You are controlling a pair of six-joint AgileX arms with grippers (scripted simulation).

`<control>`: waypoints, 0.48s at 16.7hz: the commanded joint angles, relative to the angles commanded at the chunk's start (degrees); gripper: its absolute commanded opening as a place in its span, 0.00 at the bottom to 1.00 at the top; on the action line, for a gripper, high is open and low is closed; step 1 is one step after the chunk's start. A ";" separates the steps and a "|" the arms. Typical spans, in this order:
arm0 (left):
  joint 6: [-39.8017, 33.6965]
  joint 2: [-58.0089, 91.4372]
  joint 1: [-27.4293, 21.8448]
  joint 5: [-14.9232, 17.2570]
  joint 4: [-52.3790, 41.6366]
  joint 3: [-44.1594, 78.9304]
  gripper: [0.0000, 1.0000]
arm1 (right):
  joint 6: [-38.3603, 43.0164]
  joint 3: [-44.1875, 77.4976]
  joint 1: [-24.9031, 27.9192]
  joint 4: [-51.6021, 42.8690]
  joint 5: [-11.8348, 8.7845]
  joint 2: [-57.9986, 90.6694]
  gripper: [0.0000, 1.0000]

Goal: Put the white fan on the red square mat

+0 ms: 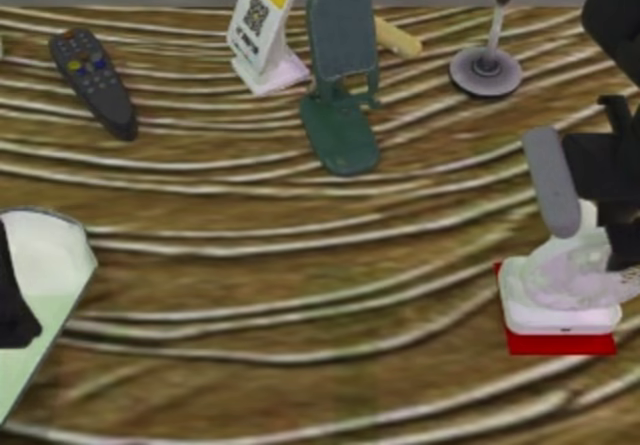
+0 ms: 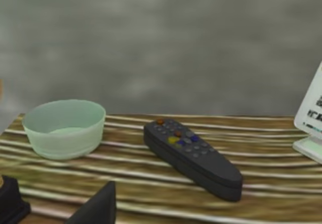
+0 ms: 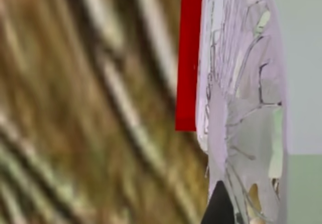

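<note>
The white fan (image 1: 562, 283) stands upright on the red square mat (image 1: 560, 344) near the table's right edge; the mat shows as a red strip in front of the fan's base. In the right wrist view the fan's pinkish grille (image 3: 241, 108) shows close up right of the middle, with the edge of the mat (image 3: 188, 58) beside it. My right gripper (image 1: 583, 227) hangs right at the fan's head, coming in from the right; its grip is hidden. My left gripper (image 1: 12, 310) stays parked at the table's left edge.
Along the back stand a dark remote (image 1: 95, 80), a white sign stand with a QR code (image 1: 262, 25), a dark green phone stand (image 1: 340, 85) and a globe lamp on a grey base (image 1: 487, 68). A pale green bowl (image 2: 64, 128) sits left of the remote (image 2: 193, 158).
</note>
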 joint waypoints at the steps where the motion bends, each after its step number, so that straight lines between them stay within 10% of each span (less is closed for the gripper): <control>1: 0.00 0.00 0.00 0.00 0.00 0.00 1.00 | 0.00 0.00 0.00 0.00 0.00 0.00 0.15; 8: 0.00 0.00 0.00 0.00 0.00 0.00 1.00 | 0.00 0.00 0.00 0.00 0.00 0.00 0.68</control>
